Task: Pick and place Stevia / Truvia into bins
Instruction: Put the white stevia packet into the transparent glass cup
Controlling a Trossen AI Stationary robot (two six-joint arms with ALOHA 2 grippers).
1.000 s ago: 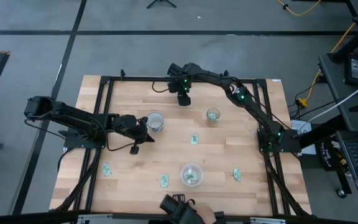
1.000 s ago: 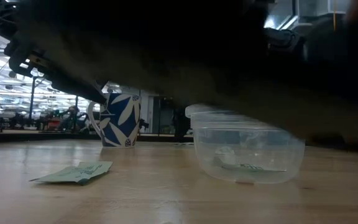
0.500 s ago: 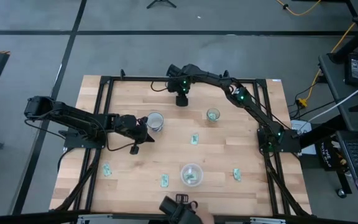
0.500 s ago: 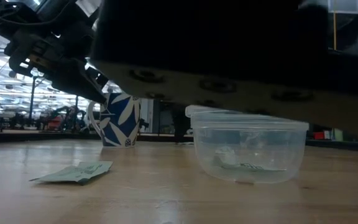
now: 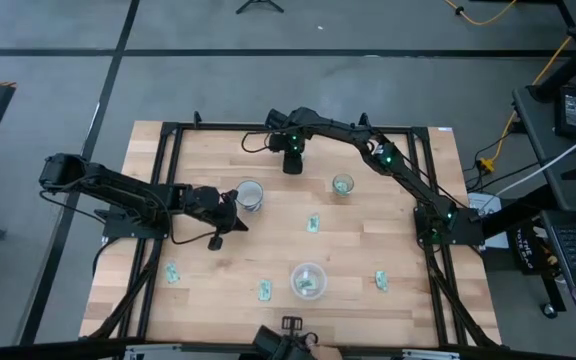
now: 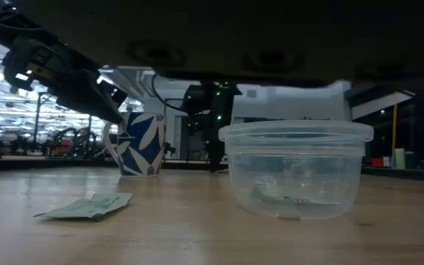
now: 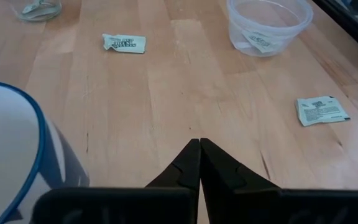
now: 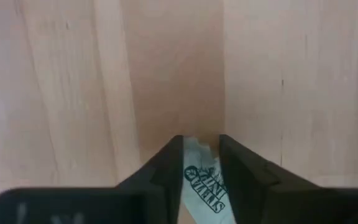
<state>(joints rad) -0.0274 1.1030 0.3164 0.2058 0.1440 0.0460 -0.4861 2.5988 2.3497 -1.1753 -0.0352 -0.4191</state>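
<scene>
My right gripper [image 8: 201, 142] reaches down to the table near its far edge [image 5: 290, 165], closing on a green-and-white Stevia sachet [image 8: 199, 179]. Other sachets lie flat on the wood [image 5: 313, 222] [image 5: 173, 273] [image 5: 265, 291] [image 5: 380, 282]. The round clear container [image 5: 296, 272] near the front holds a sachet, and so does the small glass cup [image 5: 343, 185]. My left gripper [image 7: 199, 147] is shut and holds nothing. It hovers beside a blue-and-white mug [image 5: 250, 195]. My right gripper has the sachet between its two fingers, which meet its two side edges [image 8: 188, 177]. The fingers come from above, pointing down at the table. The sachet still lies on the wood.
The mug [image 6: 142, 143] stands left of centre, close to my left gripper. A black frame [image 5: 168, 130] runs around the tabletop. Bare wood lies between the container [image 6: 293, 173] and the mug. A dark object [image 5: 283, 340] shows at the near edge.
My right gripper has turned slightly at the far edge, and its fingers have drawn closer together. The dark mass that covered most of the low view has drawn back, so the container and my right gripper now show.
</scene>
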